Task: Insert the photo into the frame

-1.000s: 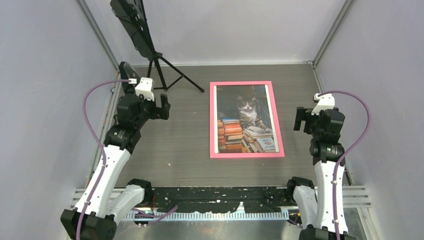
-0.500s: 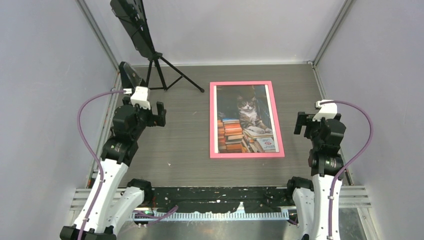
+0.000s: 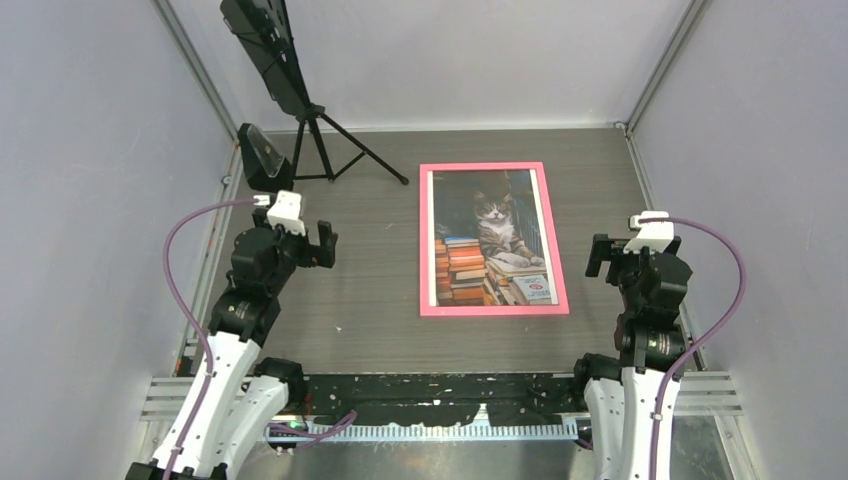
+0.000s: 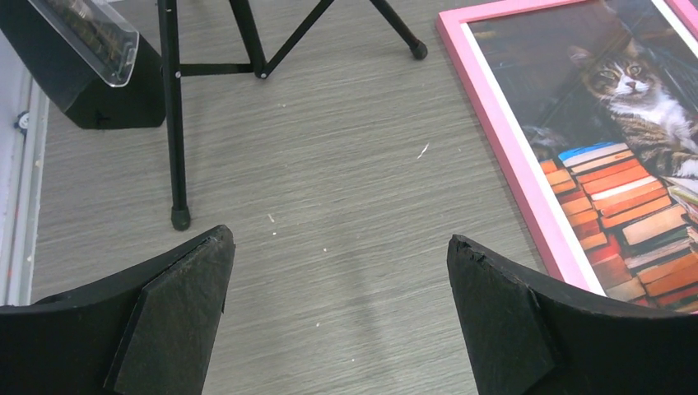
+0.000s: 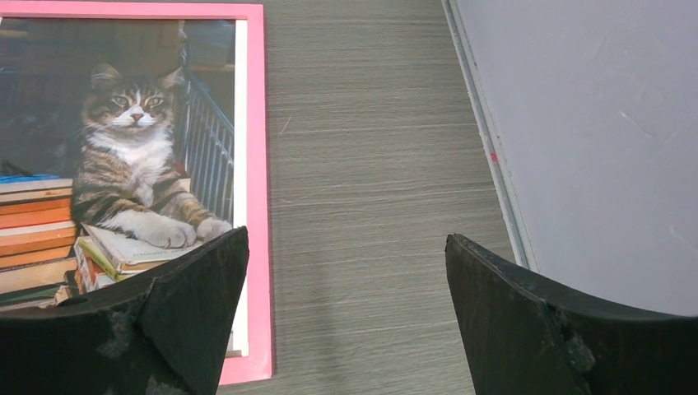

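Pink frame lay flat mid-bench, photo inside its rails, left end effector at its 9 o'clock and right end effector at 3 o'clock both gaping empty; a low inward sweep could likely nudge the frame and unseat the photo.

pink frame around a tabby-cat photo with orange books; grey woodgrain table.

Left of centre: bare counter between the left hand and the frame, a broad lane.
Upper left: tripod legs spread on the counter, a black box just beside them; both block passage.
Right side: narrower strip between the frame and the right wall; the right hand hangs there.
Centre: the frame and photo lie flat and low.
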Motion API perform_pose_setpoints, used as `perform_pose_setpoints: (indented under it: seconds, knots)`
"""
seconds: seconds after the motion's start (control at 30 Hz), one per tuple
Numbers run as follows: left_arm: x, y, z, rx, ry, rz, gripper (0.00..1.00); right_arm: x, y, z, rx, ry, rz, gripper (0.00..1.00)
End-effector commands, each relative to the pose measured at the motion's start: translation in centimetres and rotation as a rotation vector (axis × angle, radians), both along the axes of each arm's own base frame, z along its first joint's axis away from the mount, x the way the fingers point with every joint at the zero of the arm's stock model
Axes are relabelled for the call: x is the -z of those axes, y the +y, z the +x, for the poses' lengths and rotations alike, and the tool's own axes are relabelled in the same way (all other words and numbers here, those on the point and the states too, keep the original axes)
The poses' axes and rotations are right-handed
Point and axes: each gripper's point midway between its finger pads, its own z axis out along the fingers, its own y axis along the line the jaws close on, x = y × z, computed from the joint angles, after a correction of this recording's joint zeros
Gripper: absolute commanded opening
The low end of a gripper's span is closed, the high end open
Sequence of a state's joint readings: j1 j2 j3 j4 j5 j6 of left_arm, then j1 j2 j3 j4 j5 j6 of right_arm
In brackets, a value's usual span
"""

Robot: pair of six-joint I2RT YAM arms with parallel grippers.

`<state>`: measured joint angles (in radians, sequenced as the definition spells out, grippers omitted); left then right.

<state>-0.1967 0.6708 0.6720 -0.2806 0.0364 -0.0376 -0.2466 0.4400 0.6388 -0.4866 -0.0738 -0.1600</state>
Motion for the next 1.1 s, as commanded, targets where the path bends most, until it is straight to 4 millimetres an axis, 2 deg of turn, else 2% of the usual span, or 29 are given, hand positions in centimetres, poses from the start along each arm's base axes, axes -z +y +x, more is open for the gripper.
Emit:
perform_pose_setpoints:
  seconds: [0.0,0.13,0.33,0.83,1.07]
  knots:
    - [-2.3,-0.4,0.8,0.023,-0.122,-0.023,1.00,-1.4,0.6,0.0,-0.035,-0.079,-0.010,0.95]
    - [-2.9,-0.1,0.5,0.016,-0.178,-0.011,0.99,-1.6,1.0,-0.1,-0.049,-0.103,0.003,0.95]
    - [-4.0,1.0,-0.1,-0.032,-0.256,-0.012,0.99,-1.8,0.3,-0.2,-0.005,-0.111,0.022,0.95]
    - [-1.8,1.6,0.7,-0.056,-0.189,0.004,1.00,-2.2,-0.9,-0.8,0.046,-0.118,0.005,0.95]
    - [-1.9,1.6,0.6,-0.049,-0.202,0.023,1.00,-2.1,-0.9,-0.7,0.042,-0.114,0.006,0.95]
